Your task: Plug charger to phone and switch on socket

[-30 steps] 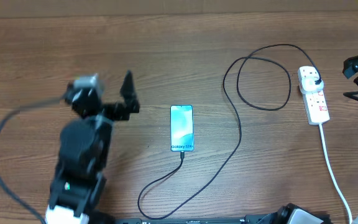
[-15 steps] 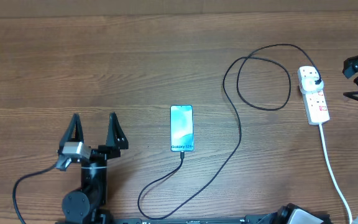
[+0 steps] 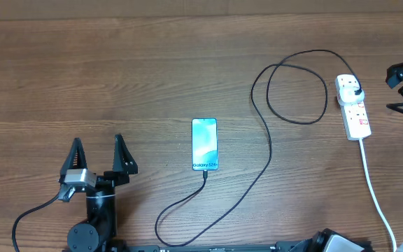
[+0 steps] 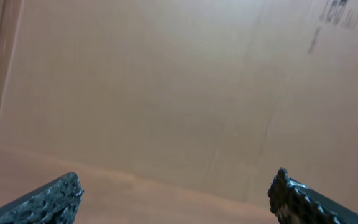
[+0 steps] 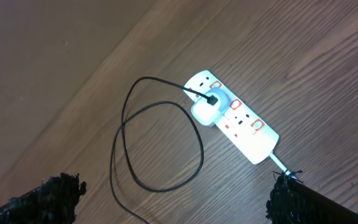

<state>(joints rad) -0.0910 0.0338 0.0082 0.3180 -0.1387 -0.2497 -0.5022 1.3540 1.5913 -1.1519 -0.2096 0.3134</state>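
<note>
At the near edge of the counter point(image 3: 152, 70) the left pincer point(image 3: 96, 141) is held open and empty, beyond it the phone point(image 3: 204, 144) is met at its near end by the charger point(image 3: 268, 150), whose adapter is seated in the socket point(image 3: 355, 112) at far right, framed by the open right pincer point(image 5: 173, 190).

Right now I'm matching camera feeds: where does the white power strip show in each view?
Overhead: power strip at far right, upper half, running top to bottom.
Left wrist: not in it.
Right wrist: right of centre, lying diagonally.
Shared landmark: the charger cable looping beside the strip.
</note>
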